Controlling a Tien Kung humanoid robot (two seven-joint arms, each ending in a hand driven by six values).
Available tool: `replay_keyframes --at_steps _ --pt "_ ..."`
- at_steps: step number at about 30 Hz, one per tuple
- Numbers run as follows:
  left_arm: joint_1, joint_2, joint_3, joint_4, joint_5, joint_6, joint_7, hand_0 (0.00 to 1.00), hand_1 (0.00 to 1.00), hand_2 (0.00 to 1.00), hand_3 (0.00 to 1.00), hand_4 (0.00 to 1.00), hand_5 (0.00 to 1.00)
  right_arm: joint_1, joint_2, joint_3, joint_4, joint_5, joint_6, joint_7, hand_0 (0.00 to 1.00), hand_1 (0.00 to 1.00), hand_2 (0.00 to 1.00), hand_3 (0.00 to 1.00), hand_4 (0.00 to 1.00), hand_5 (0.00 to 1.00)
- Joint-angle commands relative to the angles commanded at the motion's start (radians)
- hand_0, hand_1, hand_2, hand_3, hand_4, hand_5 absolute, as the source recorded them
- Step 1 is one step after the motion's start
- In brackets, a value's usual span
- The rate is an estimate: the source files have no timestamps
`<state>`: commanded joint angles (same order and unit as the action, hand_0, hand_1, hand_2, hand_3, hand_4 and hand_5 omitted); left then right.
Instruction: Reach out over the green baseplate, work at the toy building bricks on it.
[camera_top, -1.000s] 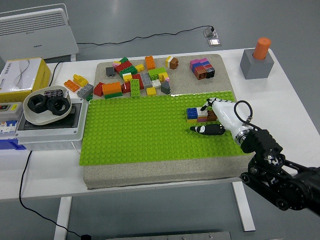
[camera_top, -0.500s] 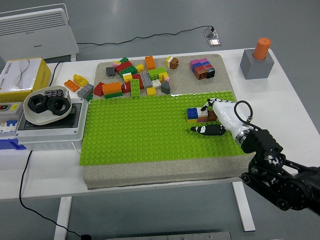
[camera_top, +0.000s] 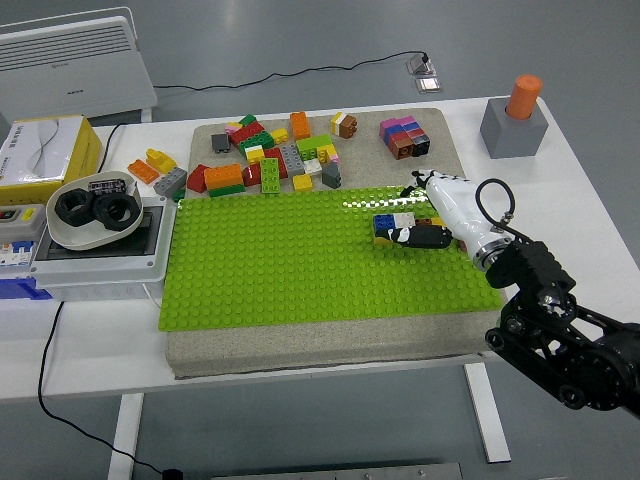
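Right hand (camera_top: 425, 222) at the small brick stack (camera_top: 392, 226) on the green baseplate (camera_top: 270, 270).
Open at the stack, apparently: thumb in front, fingers (camera_top: 412, 191) behind; bricks partly hidden.

Green baseplate (camera_top: 280, 260): studded plastic w/ glossy glare. Bricks (camera_top: 270, 155): smooth shiny plastic. Mat (camera_top: 300, 340) under it: rough, matt, sandy-looking. Robot hand (camera_top: 440, 215): glossy white shell, black fingers. Surface (camera_top: 90, 350): smooth white.

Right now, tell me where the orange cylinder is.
Head view, far right of the table: the orange cylinder stands upright in a grey block, right of the brick pile.
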<state>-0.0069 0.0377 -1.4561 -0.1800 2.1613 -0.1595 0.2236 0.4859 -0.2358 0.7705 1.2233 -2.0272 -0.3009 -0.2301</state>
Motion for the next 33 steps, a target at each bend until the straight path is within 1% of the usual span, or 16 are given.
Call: replay_keyframes --at_steps 6,9,12,13,14,16,18,19,23,24,25,27,33 --pt "-0.006 0.006 -0.009 0.0 0.01 0.005 -0.002 0.725 0.323 0.351 0.575 0.446 0.214 -0.063 -0.02 0.084 0.089 0.043 -0.03 0.028 0.816 0.841 0.902 0.646 0.998 0.644" --pt "-0.009 0.007 -0.009 0.0 0.008 0.009 -0.003 0.724 0.322 0.351 0.575 0.443 0.212 -0.118 -0.037 0.121 0.147 0.098 -0.068 0.062 0.811 0.827 0.893 0.643 0.998 0.641" --pt "-0.01 0.008 -0.01 0.0 0.009 0.013 -0.003 0.724 0.322 0.351 0.575 0.443 0.212 -0.188 -0.044 0.154 0.216 0.167 -0.127 0.121 0.811 0.827 0.893 0.643 0.998 0.641" --pt "-0.011 0.009 -0.01 0.0 0.009 0.013 -0.003 0.724 0.322 0.35 0.574 0.442 0.212 -0.205 -0.044 0.163 0.229 0.186 -0.142 0.138 0.761 0.747 0.815 0.572 0.995 0.61" --pt "-0.011 0.009 -0.009 0.0 0.009 0.014 -0.004 0.724 0.322 0.35 0.574 0.442 0.212 -0.222 -0.042 0.175 0.239 0.206 -0.156 0.156 0.761 0.747 0.815 0.572 0.995 0.61" --pt "-0.013 0.011 -0.006 0.0 0.009 0.016 -0.004 0.724 0.322 0.35 0.574 0.442 0.212 -0.25 -0.04 0.205 0.248 0.249 -0.173 0.195 0.761 0.747 0.815 0.572 0.995 0.61" --pt "-0.016 0.014 0.0 0.0 0.011 0.018 -0.007 0.724 0.322 0.35 0.574 0.442 0.212 -0.271 -0.041 0.252 0.247 0.313 -0.182 0.249 0.761 0.747 0.815 0.572 0.995 0.61" --pt "-0.018 0.015 0.003 0.0 0.011 0.019 -0.008 0.723 0.318 0.35 0.574 0.442 0.209 -0.276 -0.043 0.271 0.246 0.341 -0.181 0.271 0.708 0.692 0.719 0.436 0.998 0.623" --pt "-0.02 0.021 0.018 0.0 0.001 0.021 -0.014 0.723 0.318 0.35 0.574 0.442 0.209 -0.288 -0.055 0.354 0.236 0.477 -0.174 0.368 0.708 0.692 0.719 0.436 0.998 0.623" --pt "-0.02 0.022 0.022 0.0 -0.005 0.021 -0.016 0.723 0.318 0.35 0.574 0.442 0.209 -0.29 -0.056 0.369 0.233 0.51 -0.173 0.388 0.708 0.692 0.719 0.436 0.998 0.623" --pt "-0.02 0.023 0.027 0.0 -0.013 0.022 -0.017 0.723 0.318 0.35 0.574 0.439 0.2 -0.291 -0.057 0.381 0.232 0.544 -0.173 0.407 0.698 0.676 0.695 0.42 0.998 0.614" --pt "-0.019 0.025 0.041 0.0 -0.04 0.025 -0.02 0.723 0.318 0.35 0.574 0.439 0.2 -0.295 -0.056 0.409 0.227 0.615 -0.173 0.447 0.698 0.676 0.695 0.42 0.998 0.614" --pt "-0.019 0.02 0.056 0.0 -0.073 0.031 -0.023 0.722 0.322 0.35 0.574 0.437 0.196 -0.309 -0.047 0.455 0.209 0.783 -0.171 0.505 0.684 0.661 0.684 0.415 0.996 0.609"
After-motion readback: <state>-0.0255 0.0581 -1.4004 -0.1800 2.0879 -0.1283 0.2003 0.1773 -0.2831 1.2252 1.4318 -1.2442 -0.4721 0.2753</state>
